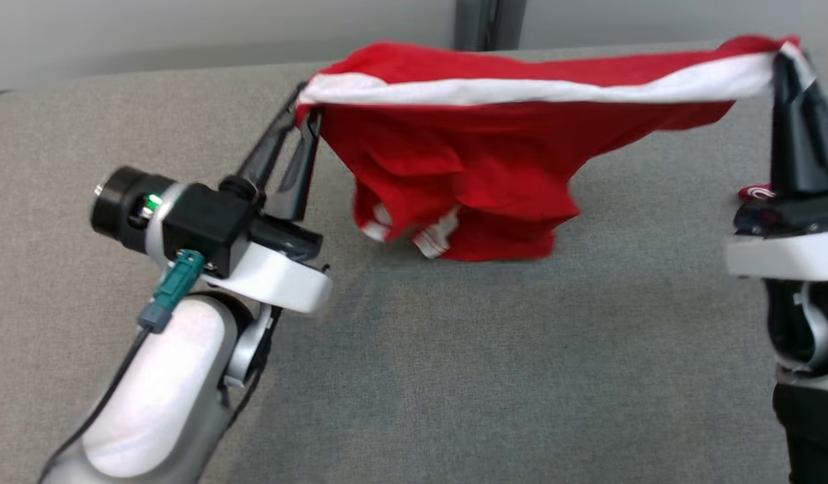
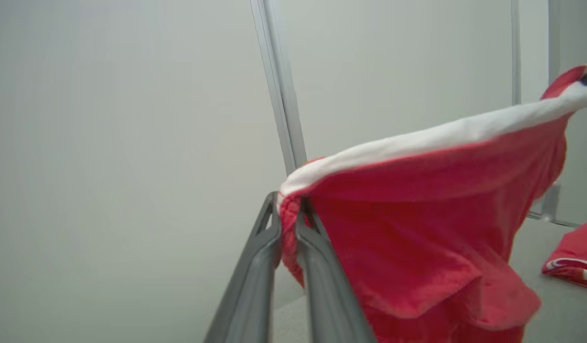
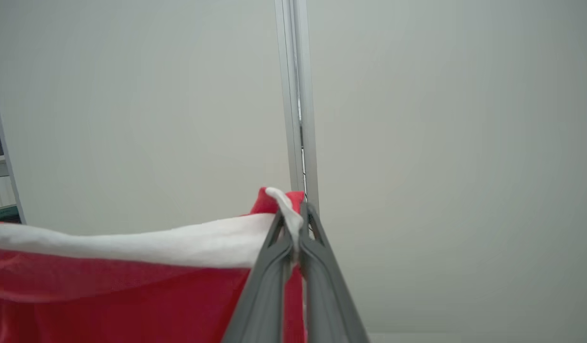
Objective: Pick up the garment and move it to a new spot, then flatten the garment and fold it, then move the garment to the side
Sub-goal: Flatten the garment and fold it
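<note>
Both jaws clenched on red garment (image 1: 494, 168), stretched over grey table (image 1: 454, 376), second red cloth (image 1: 757, 193) lying at right

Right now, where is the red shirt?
In the head view the red shirt hangs across the top, stretched between the left gripper and the right gripper, over the grey table.

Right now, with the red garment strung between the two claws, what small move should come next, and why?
Probably lower both arms together while drawing them back, so the garment lays out flat. The left gripper and right gripper each pinch an end of its taut white band, and the red body hangs bunched low over the grey surface.
</note>
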